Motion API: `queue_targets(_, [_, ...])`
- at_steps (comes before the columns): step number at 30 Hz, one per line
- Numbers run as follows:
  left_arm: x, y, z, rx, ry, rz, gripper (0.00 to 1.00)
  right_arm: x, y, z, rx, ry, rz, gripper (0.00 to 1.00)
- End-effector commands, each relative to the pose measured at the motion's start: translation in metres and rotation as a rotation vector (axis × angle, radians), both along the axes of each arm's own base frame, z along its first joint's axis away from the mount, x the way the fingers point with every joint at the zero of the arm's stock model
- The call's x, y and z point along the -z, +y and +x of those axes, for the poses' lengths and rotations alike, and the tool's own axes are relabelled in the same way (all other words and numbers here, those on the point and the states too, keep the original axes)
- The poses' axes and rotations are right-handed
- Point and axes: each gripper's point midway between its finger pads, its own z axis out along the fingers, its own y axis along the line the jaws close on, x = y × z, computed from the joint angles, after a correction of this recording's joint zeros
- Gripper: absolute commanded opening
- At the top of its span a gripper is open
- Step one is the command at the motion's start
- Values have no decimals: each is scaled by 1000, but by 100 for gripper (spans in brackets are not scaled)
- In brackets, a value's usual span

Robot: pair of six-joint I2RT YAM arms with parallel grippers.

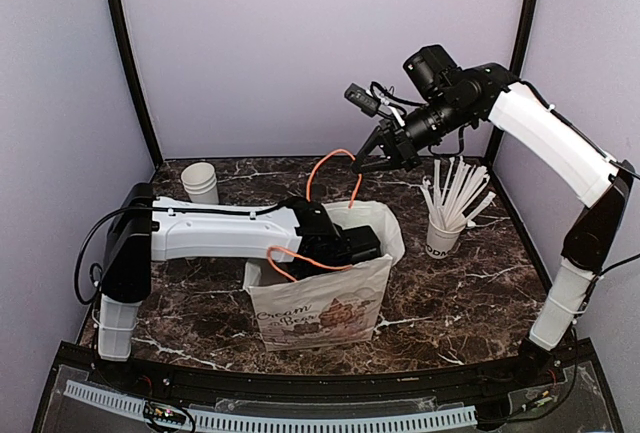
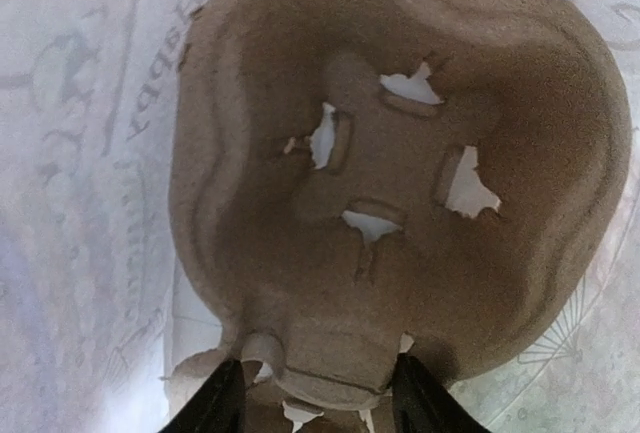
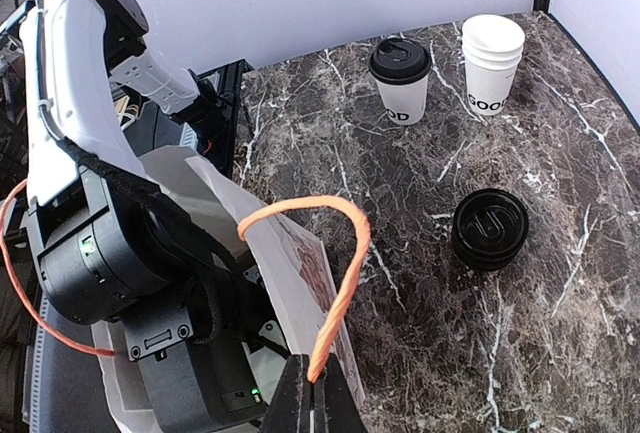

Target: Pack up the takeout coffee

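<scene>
The dark marble surface (image 1: 470, 293) carries all items. The left arm (image 1: 220, 231) lies across the lower left of the top view and reaches into the open top of the printed paper bag (image 1: 320, 308), which stands upright at lower centre. The right arm (image 1: 545, 128) is raised at upper right.

Inside the bag, the left pincer (image 2: 320, 403) straddles the near edge of a brown pulp cup carrier (image 2: 400, 153); its fingers (image 2: 215, 408) are open on either side of that edge. The right pincer (image 3: 310, 388) is pressed together on one orange bag handle (image 3: 345, 253), held up above the bag.

A white cup of straws (image 1: 440, 238) stands right of the bag. In the right wrist view, nested white cups (image 3: 493, 63) stand at upper right. The takeout coffee (image 3: 400, 78) stands upright on the surface just left of them, outside the bag. A stack of black lids (image 3: 490, 228) lies below them, apart from them.
</scene>
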Motion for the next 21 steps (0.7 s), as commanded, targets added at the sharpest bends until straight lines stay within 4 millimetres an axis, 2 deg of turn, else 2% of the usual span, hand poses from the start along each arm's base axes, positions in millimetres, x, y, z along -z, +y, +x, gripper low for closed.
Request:
queue_targets(1, [-35,-9,10,-12,-65,-85,53,-10,-4,-1,4,-59,15,1])
queue_targets(12, [-113,-37,16,1,-136,-339,59,-5,-9,9,35,-62,-3,2])
queue_targets(17, [-150,-40,20,6,-193,-425,60,-2,-11,13,47,-56,-9,2])
queue_targets(21, [-197,-42,23,11,-247,-536,60,-1,-12,14,50,-54,-11,2])
